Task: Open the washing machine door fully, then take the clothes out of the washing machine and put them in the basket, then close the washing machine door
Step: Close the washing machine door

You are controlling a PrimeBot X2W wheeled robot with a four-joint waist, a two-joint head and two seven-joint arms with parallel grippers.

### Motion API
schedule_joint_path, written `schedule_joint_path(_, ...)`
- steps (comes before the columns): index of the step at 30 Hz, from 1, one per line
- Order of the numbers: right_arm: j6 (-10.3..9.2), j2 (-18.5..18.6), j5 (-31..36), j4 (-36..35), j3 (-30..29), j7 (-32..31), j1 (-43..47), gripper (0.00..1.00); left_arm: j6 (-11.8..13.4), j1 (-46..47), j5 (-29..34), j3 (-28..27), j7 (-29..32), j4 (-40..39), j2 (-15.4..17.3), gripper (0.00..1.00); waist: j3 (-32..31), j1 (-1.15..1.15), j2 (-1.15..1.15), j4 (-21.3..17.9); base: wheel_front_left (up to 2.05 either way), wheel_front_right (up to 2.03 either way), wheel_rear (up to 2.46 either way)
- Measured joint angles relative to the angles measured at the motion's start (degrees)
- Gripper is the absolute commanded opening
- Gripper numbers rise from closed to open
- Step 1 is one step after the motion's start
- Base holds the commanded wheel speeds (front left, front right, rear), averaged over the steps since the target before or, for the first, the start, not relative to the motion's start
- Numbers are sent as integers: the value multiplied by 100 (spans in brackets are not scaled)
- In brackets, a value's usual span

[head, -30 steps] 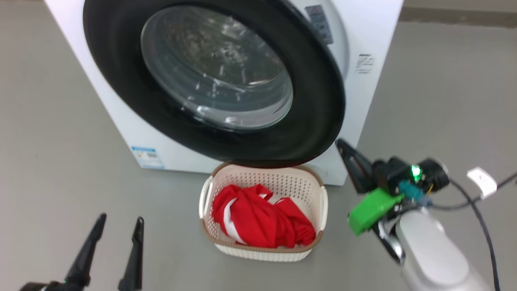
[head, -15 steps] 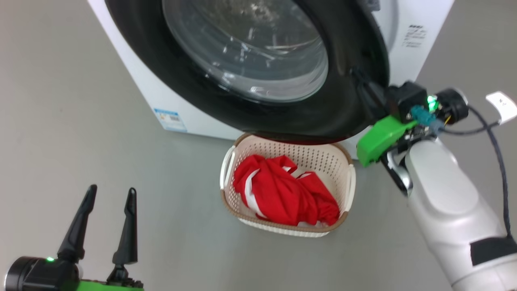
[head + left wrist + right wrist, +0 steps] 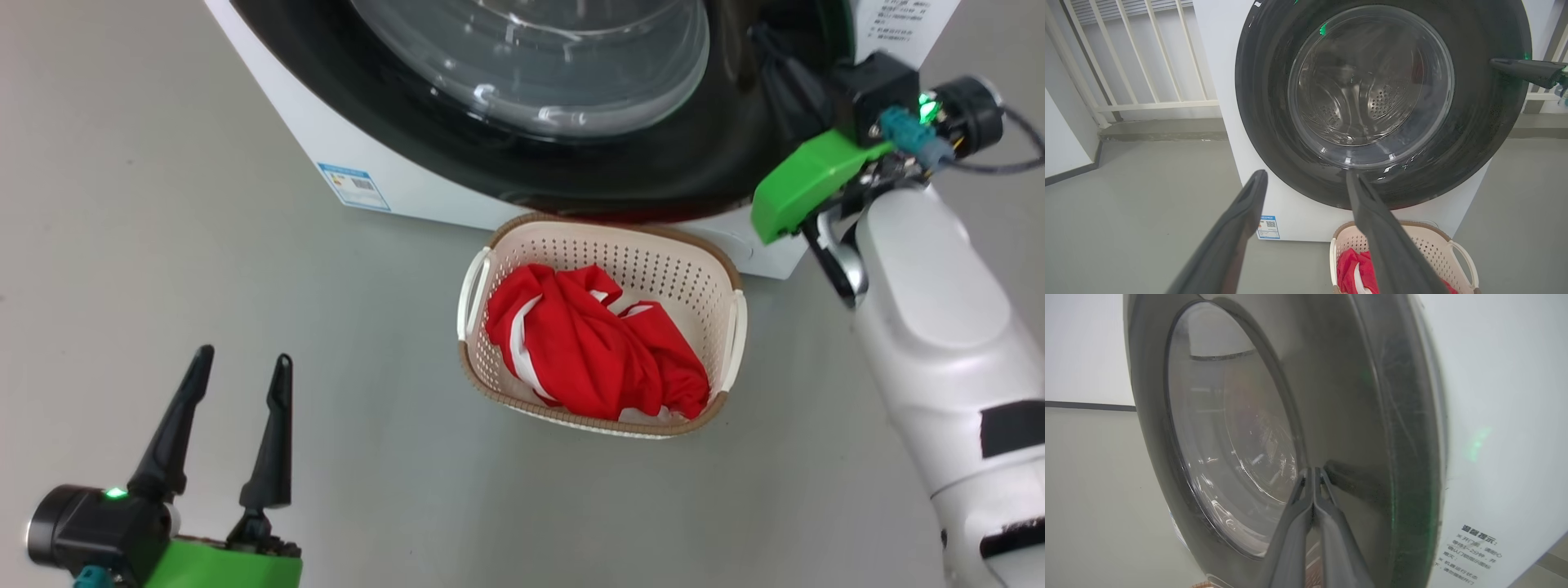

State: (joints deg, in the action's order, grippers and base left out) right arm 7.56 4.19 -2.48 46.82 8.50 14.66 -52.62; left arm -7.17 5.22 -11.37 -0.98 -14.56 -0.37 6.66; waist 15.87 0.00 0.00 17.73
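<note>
Door: the washing machine door [image 3: 1384,102] lies almost flat against the washing machine [image 3: 392,175]; I judge closing it is the step in hand.
Right gripper: my right gripper [image 3: 1313,473], fingers pressed together with nothing between them, tips on the black rim at about 3 o'clock of the glass in the left wrist view.
Left gripper: my left gripper [image 3: 237,371] stands wide and empty over bare floor, at 8 o'clock from the basket [image 3: 600,233].
Clothes: the clothes [image 3: 592,347] sit heaped in the basket, just under the door's lower edge.
How to press: I'd push square into the rim, slow and steady, near the outer edge opposite the hinge, until the latch catches; a slanted push would skid on the gloss.
Door surfaces: wide glossy black ring, slick and reflective; clear bulging glass bowl; perforated steel drum behind it.
Basket: cream perforated plastic, rounded corners, brown woven-look rim.
Fabric: soft, crumpled red with white parts.
</note>
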Motion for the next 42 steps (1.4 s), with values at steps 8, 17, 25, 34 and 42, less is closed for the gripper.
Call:
schedule_joint_path(8,0,112,2,372,-133,0,-661,0,-1,222,-118,102,0,98,115,100,266,0,0,-10,0,0,0)
schedule_joint_path(17,102,-2,120,409,-335,22,-958,0,0,453,-243,198,0,246,146,100,536,0,0,-32,0,0,0)
schedule_joint_path(25,90,-21,259,125,-376,20,-811,27,0,464,-286,159,0,360,157,100,454,0,0,-138,0,0,0)
schedule_joint_path(34,14,1,-56,-837,-333,19,199,100,-1,461,-452,105,0,610,120,100,179,0,0,-471,0,0,0)
schedule_joint_path(42,14,-34,-301,-1670,-739,15,1188,100,-1,443,-513,97,0,658,115,100,-105,0,0,-872,0,0,0)
